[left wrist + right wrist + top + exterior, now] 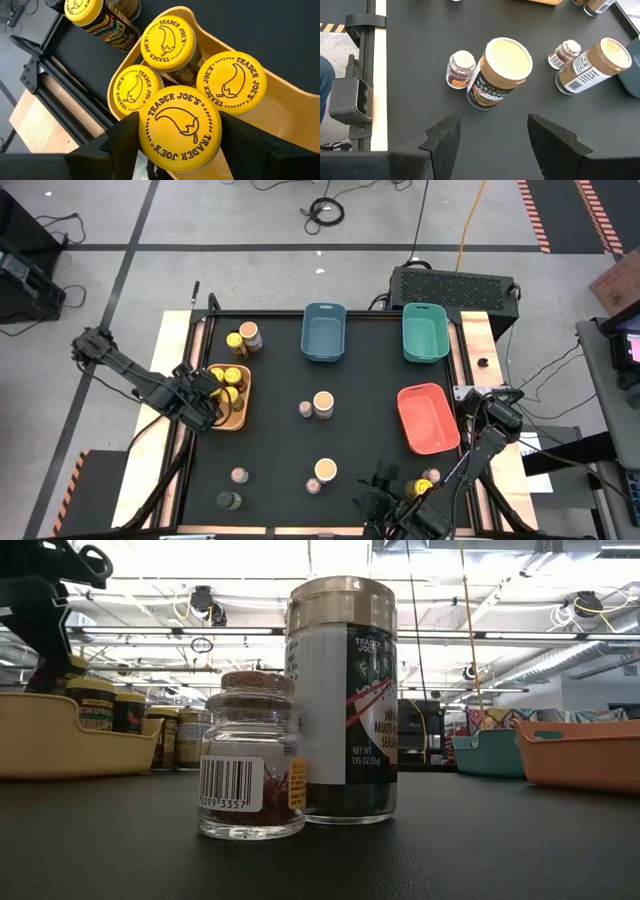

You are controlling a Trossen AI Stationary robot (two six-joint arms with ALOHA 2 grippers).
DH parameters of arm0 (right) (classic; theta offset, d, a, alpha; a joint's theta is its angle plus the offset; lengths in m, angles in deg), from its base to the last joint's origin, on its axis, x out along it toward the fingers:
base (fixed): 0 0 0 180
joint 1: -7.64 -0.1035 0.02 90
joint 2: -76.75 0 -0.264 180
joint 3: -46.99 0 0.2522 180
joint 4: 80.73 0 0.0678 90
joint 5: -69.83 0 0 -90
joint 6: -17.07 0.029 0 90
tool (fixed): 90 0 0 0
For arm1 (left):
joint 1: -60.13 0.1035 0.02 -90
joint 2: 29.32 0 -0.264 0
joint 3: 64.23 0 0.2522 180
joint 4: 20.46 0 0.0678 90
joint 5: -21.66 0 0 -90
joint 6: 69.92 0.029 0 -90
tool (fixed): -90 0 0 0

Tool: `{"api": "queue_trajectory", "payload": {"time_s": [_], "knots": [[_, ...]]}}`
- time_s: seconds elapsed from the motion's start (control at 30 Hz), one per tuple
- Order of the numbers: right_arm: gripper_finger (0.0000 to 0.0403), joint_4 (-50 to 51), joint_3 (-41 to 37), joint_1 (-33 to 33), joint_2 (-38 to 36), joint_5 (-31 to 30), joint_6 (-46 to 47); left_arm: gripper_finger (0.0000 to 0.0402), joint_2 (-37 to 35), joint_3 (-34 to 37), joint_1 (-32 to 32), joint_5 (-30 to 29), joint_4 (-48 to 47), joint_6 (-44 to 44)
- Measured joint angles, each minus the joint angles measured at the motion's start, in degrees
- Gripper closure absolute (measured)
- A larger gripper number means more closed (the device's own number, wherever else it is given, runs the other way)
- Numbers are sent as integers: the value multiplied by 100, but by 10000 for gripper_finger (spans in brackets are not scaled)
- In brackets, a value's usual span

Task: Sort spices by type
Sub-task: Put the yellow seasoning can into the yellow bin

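My left gripper [218, 404] hangs over the orange bin [240, 423] at the table's left, shut on a yellow-lidded spice jar [180, 129]. Three more yellow-lidded jars [167, 41] stand in that bin. Another yellow-lidded jar [235, 342] and a tan-topped one [250, 332] stand behind the bin. My right gripper [492, 131] is open near the front edge. It points at a tan-topped jar [500, 72] with a tiny pinkish-topped jar [459, 69] beside it. A second such pair [316, 406] stands mid-table. My left gripper pinches the yellow-lidded jar between its two fingers, one on each side at the lid's rim [145, 135]. The fingers [120, 145] come steeply from above. The jar stands upright over the bin's near end. The lid hides whether its base touches the bin floor.
A blue bin [323, 332] and a teal bin [424, 332] stand at the far edge, and a red bin [428, 418] stands at the right. A small pinkish-topped jar [238, 475] and a dark olive jar [228, 500] stand front left. Two more jars [430, 477] stand by the right arm.
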Motion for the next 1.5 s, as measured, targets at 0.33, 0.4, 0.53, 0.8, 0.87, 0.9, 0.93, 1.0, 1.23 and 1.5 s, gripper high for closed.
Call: {"api": "queue_trajectory", "payload": {"time_s": [0.33,0.4,0.53,0.8,0.87,0.9,0.93,1.0,1.23,1.5], "knots": [[179,0,0,0,-2,0,0,146,2,0,0,-28,159,-23],[179,0,0,0,-1,0,0,138,2,0,0,-27,161,-22],[179,0,0,0,-2,0,0,132,2,0,-2,-28,167,-22],[179,0,0,0,-2,0,0,130,2,0,0,-26,167,-1],[179,0,0,0,-2,2,0,130,2,0,0,-24,165,28],[179,1,1,0,-2,0,0,130,2,0,0,-24,167,28],[179,0,1,0,-2,0,0,130,2,-2,0,-24,165,36],[179,1,0,0,-2,0,0,130,2,-35,0,-1,162,149],[179,2,1,0,-2,1,0,130,2,-520,-2,24,187,609],[179,2,0,16,-2,2,-19,130,8,-1368,65,-359,195,588]]}}
